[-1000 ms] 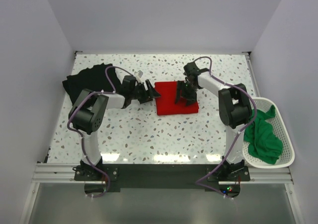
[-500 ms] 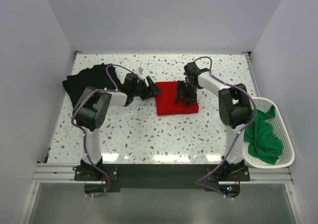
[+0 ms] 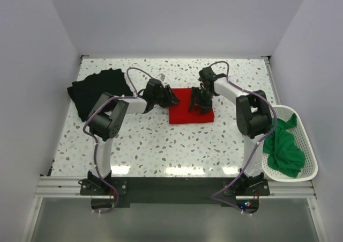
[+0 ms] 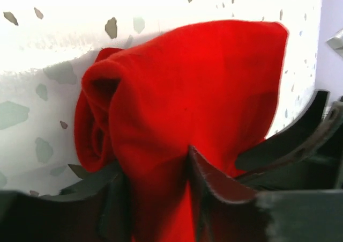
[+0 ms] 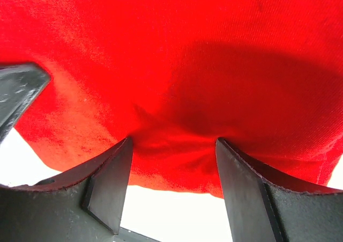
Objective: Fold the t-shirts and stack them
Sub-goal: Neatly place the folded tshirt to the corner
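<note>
The folded red t-shirt [image 3: 187,113] lies at the table's middle. My left gripper [image 3: 172,98] is at its left edge. In the left wrist view its jaws [image 4: 158,169] are closed on a bunched fold of the red t-shirt [image 4: 187,81]. My right gripper [image 3: 197,104] rests on the shirt's right part. In the right wrist view its jaws [image 5: 171,145] stand apart with their tips pressed on the puckered red t-shirt [image 5: 177,54]. The black t-shirt [image 3: 96,89] lies spread at the far left. The green t-shirt [image 3: 284,148] lies crumpled in the basket.
The white perforated basket [image 3: 310,145] sits at the table's right edge, next to the right arm's base. White walls enclose the table on the left, back and right. The speckled tabletop [image 3: 161,145] shows bare in front of the red shirt.
My left gripper has moved slightly right, at the red t-shirt's left edge, and has closed on it. The right arm has not moved.
</note>
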`<action>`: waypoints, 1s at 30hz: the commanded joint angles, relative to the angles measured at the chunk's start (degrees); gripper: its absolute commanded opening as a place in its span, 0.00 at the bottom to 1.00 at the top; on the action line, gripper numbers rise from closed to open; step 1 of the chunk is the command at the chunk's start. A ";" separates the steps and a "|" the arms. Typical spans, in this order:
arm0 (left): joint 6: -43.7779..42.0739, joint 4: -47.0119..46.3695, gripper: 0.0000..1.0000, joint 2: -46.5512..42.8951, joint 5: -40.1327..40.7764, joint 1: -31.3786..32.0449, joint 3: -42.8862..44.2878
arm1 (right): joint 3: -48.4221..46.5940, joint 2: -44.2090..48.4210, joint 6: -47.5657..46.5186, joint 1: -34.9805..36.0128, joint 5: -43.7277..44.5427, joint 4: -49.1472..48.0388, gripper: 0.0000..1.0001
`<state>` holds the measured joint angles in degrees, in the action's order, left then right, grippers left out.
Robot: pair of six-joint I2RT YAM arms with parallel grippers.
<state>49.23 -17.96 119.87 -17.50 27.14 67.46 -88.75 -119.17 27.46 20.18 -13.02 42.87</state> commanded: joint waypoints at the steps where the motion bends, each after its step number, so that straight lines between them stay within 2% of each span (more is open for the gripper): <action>1: -2.12 14.43 0.42 3.52 4.30 1.69 1.08 | 1.12 -1.41 0.31 0.29 -0.78 -1.65 0.67; 2: -2.82 17.05 0.28 3.52 5.36 1.69 1.62 | 1.21 -1.24 0.31 0.21 -0.87 -1.65 0.67; 4: -3.61 19.78 0.15 2.91 8.00 1.69 2.67 | 1.12 -0.97 0.22 0.29 -1.13 -1.48 0.67; 5: -4.66 21.45 0.06 2.56 8.79 1.69 3.02 | 1.04 -0.62 0.14 0.29 -1.13 -1.30 0.67; 7: -5.90 23.31 0.00 1.60 11.42 1.69 4.51 | 0.77 -0.18 -0.21 0.21 -1.13 -0.78 0.68; 11: -12.38 29.88 0.00 -0.16 16.69 1.60 8.64 | -0.46 0.87 -1.18 0.21 -0.43 0.89 0.69; 17: -23.89 40.61 0.00 -1.57 28.65 1.52 16.82 | -0.37 3.33 -1.89 0.29 0.45 2.30 0.69; 30: -42.46 47.13 0.00 -8.51 45.35 -0.76 18.58 | 3.67 6.84 -1.27 0.21 -0.17 1.42 0.69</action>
<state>13.91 26.00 115.98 20.08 27.68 83.40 -85.91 -116.44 26.72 20.60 -13.08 43.72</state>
